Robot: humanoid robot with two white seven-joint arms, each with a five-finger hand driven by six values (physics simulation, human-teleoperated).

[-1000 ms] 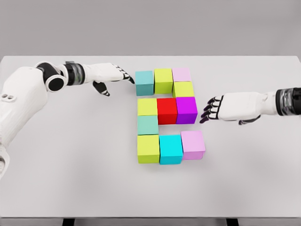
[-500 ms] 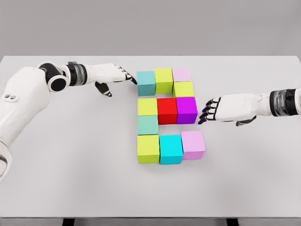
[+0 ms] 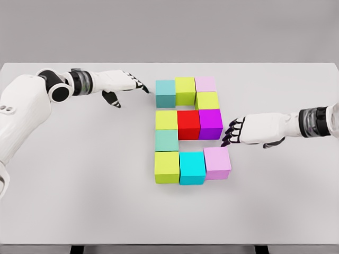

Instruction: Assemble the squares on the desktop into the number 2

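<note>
Eleven colored squares [image 3: 188, 129] sit together in the middle of the white table [image 3: 79, 201], between the two hands, making a blocky 2 shape. The left hand [image 3: 123, 84] has loose fingers near the teal block [image 3: 165, 92], holding nothing. The right hand [image 3: 251, 131] is spread out too, its fingertips [image 3: 228, 138] just beside the purple block [image 3: 210, 123].
</note>
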